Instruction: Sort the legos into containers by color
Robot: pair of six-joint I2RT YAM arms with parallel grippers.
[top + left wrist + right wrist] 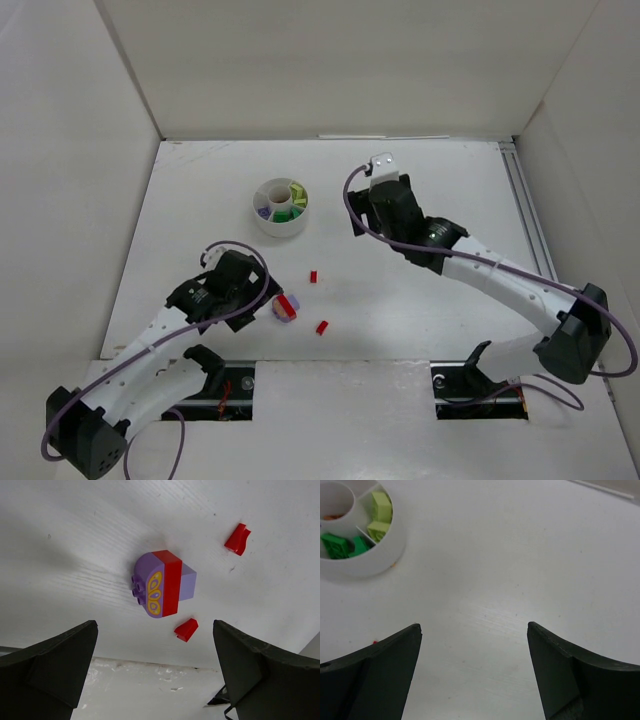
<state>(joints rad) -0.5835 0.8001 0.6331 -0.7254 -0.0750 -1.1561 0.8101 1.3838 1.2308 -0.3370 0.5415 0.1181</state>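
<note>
- Top camera: the round white tub (280,231) sits mid-counter (430,330), with purple, green and yellow bricks in separate wedges. Three pieces lie loose nearer the arm bases. A purple-and-red brick (285,307) is at the tip of the left arm (150,350). The far red brick (313,275) lies toward the tub, and the near red brick (322,327) toward the front edge. The right arm (480,270) hangs to the right of the tub, apart from it.
- Left wrist camera: my left pincer (155,627) stands fully open and empty above the counter, the purple-and-red brick ahead and roughly centred between its fingers. The near red brick lies just beside it, apparently not touching. I take this as the pick in hand. I'd centre over the brick, close on its flat faces rather than the rounded studded end, and keep the fingers off the little red neighbour. It looks like two colours joined, so I expect it needs parting before it goes into any wedge.
- Right wrist camera: my right pincer (472,630) is wide open with nothing in it, over bare counter. The tub is at upper left, showing yellow-green and green bricks in adjoining wedges.
</note>
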